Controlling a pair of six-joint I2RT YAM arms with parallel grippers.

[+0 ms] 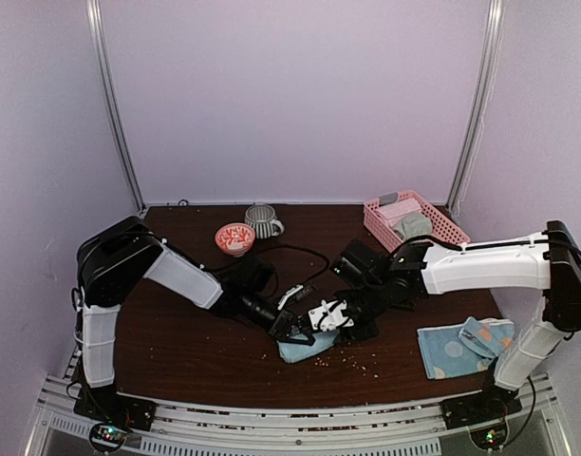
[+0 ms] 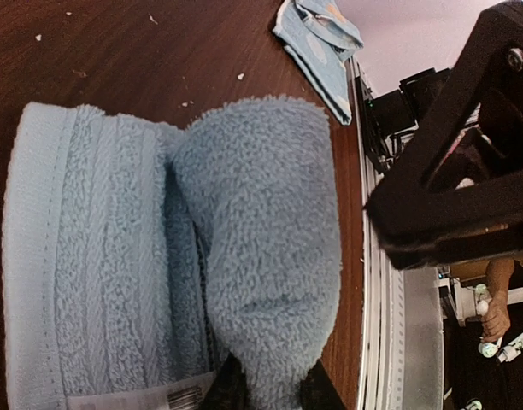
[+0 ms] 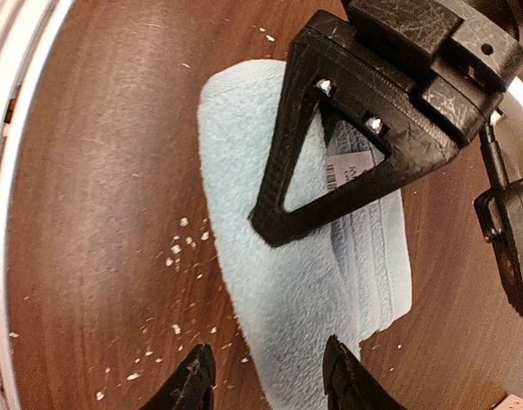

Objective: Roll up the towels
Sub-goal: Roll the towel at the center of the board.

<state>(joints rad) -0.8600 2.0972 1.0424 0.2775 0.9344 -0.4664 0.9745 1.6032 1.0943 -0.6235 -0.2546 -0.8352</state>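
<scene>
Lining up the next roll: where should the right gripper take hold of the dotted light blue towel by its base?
Probably the bunched fold on the right half of the dotted light blue towel, from straight above: that fold stands proud of the dark wooden table, while the left half lies flush.

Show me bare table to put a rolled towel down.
Front left, between left arm and near edge; back, between mug and basket; crumb-strewn gap between plain towel and dotted towel. Crowded mid-table, where right arm meets the left over the plain towel.
</scene>
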